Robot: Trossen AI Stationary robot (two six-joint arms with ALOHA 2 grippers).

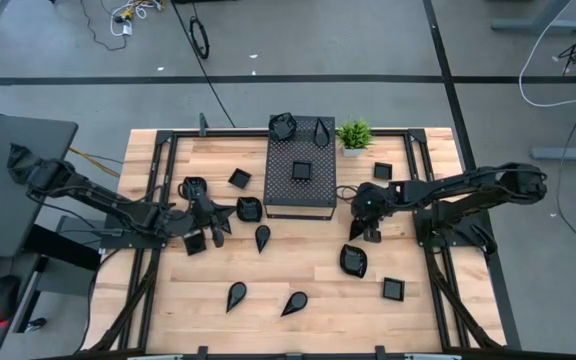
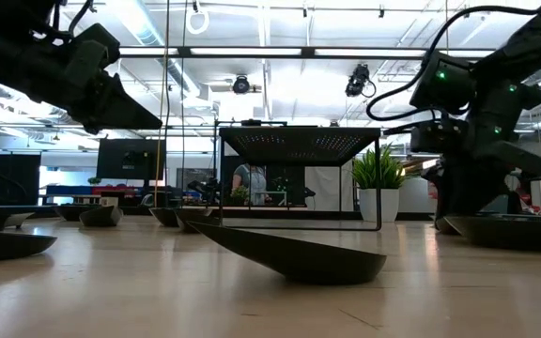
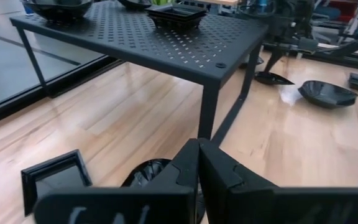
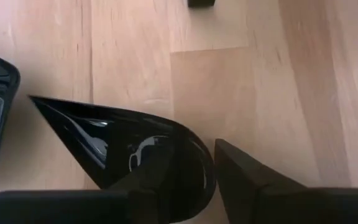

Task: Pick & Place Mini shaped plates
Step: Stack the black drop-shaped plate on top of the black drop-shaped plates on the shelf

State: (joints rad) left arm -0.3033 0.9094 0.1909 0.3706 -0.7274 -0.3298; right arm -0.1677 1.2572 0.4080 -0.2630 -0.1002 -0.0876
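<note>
Right gripper (image 4: 197, 180) — you see its fingers straddling the rounded rim of a teardrop plate (image 4: 129, 152) on the wooden table (image 4: 260, 81), not yet clamped | left gripper (image 3: 197, 168) pressed closed, empty, beside the perforated stand (image 3: 166, 43) | other plates lie scattered around.

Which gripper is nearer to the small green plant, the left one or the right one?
Right. The right gripper is just below the plant in the high view; the left gripper is far across, beyond the perforated box.
</note>
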